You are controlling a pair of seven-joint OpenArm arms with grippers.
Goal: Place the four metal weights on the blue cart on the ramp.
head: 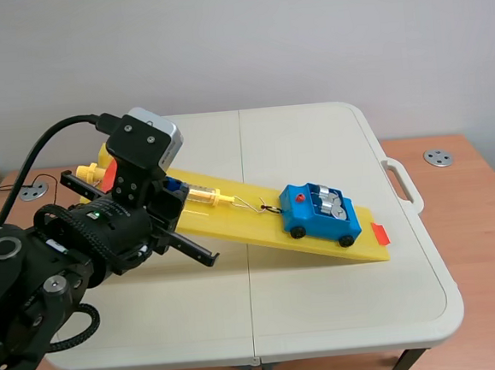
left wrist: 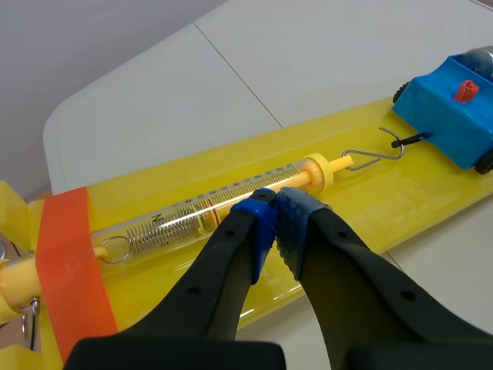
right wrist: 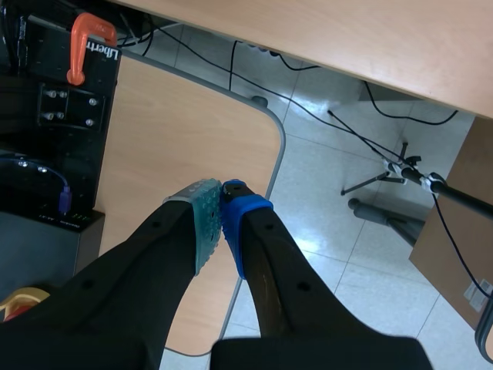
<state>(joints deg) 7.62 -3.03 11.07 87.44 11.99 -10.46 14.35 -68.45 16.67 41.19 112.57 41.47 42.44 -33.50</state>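
The blue cart sits on the lower half of the yellow ramp, with shiny metal weights lying in its bed. A wire hook links the cart to a clear spring scale that lies along the ramp. My left gripper is shut, its pads meeting just over the scale's tube, with nothing held. In the right wrist view my right gripper is shut on nothing and faces a floor and a wooden desk off the table. The right arm does not appear in the scene view.
The ramp lies across a white folding table with a handle at its right edge. Orange tape holds the scale near the ramp's raised end, where a yellow bracket stands. Cables and a stand cross the floor.
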